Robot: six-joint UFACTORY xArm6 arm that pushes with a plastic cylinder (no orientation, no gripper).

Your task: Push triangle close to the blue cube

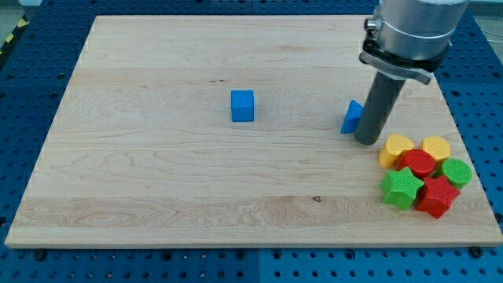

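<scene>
Right now my tip (366, 141) sits low on the wooden board (157, 189), on the view's right half, at the end of a straight dark rod (377, 106) that hangs from a grey cylindrical arm housing (409, 31) near the view's top right corner; there is no gripper on this arm, so nothing spreads, presses together or pinches, and the rod simply ends in a blunt tip; the blue triangle (351, 116) stands just to the view's left of the rod, touching it or very nearly so, though the rod hides its right edge and I cannot tell for sure; the blue cube (243, 105) rests near the middle of the board, well apart from the triangle toward the view's left, at about the same height in the view; a cluster of other blocks lies to the view's lower right of my tip, near the board's right edge: a yellow block (395, 147) closest to the tip, a second yellow block (436, 148) to its right, a red block (419, 163) between and below them, a green star (400, 189), a red star (437, 196) and a green round ribbed block (457, 172); these pieces sit packed against one another; the board lies on a blue perforated table (31, 102).
</scene>
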